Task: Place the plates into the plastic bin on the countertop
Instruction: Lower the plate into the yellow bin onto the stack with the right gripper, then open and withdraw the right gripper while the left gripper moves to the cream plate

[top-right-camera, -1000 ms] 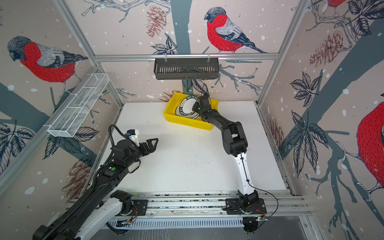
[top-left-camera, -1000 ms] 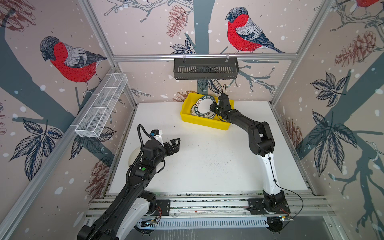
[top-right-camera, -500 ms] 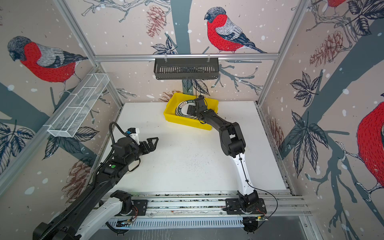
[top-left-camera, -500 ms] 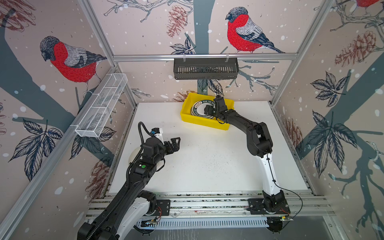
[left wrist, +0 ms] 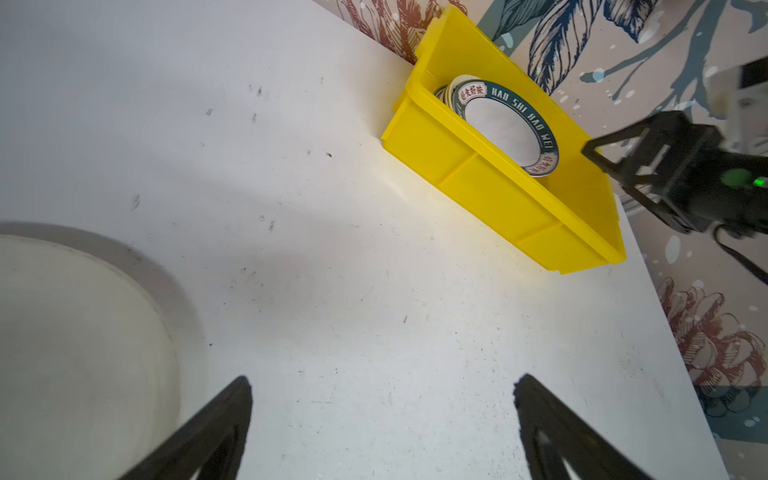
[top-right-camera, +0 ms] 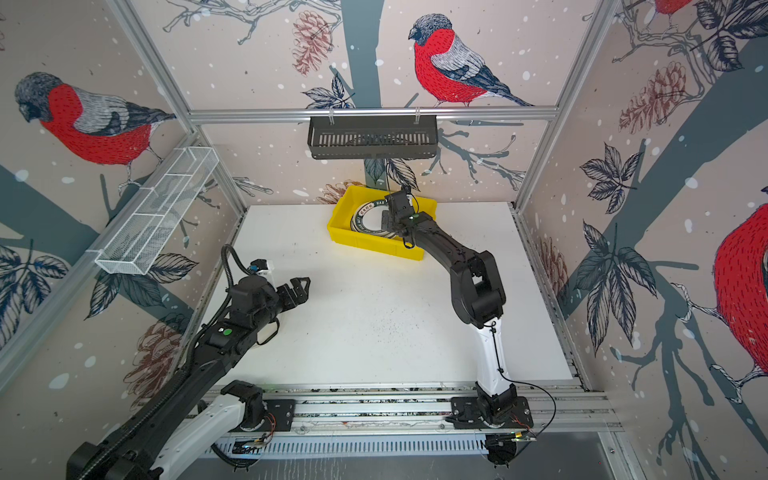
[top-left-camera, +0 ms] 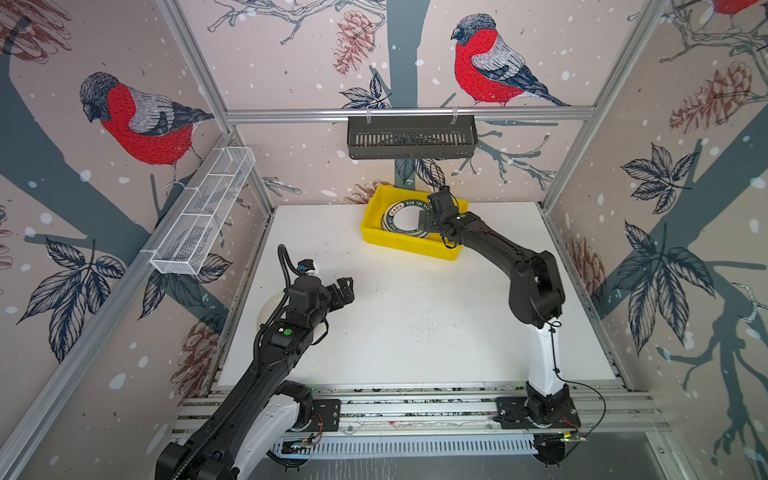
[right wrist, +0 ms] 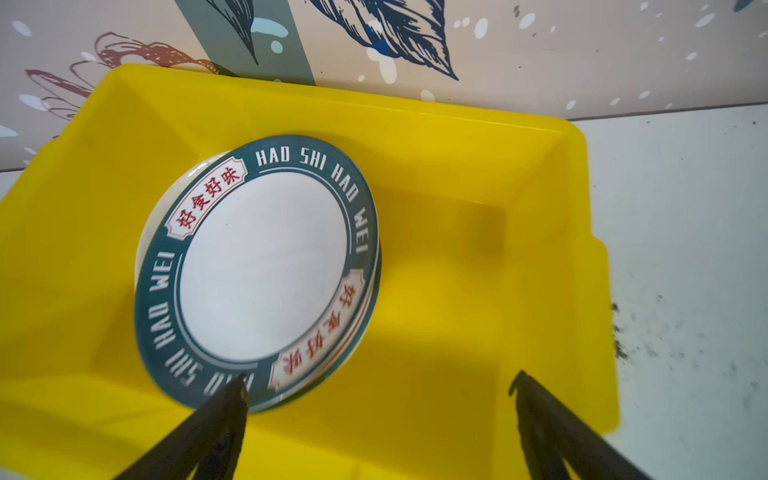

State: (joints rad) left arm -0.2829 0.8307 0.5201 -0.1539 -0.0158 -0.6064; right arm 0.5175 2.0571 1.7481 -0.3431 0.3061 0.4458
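The yellow plastic bin (top-left-camera: 409,245) (top-right-camera: 374,243) stands at the back of the white countertop (top-left-camera: 415,320). A stack of plates (top-left-camera: 401,217) (right wrist: 262,266) lies inside it, topped by a white one with a teal lettered rim. My right gripper (top-left-camera: 424,222) (right wrist: 379,380) hovers open just over the bin beside the stack's edge, holding nothing. Under my left arm at the front left, a plain cream plate (top-left-camera: 266,309) (left wrist: 83,353) lies on the countertop. Beside that plate my left gripper (top-left-camera: 347,286) (left wrist: 382,380) is open and empty.
A dark slotted basket (top-left-camera: 411,137) hangs on the back wall above the bin. A white wire mesh tray (top-left-camera: 203,220) is fixed to the left wall. Aluminium rails (top-left-camera: 415,409) carry both arm bases along the front edge.
My right gripper opened and let the teal-rimmed plate drop onto the stack in the bin, then drew back slightly to the right. The left arm barely moved.
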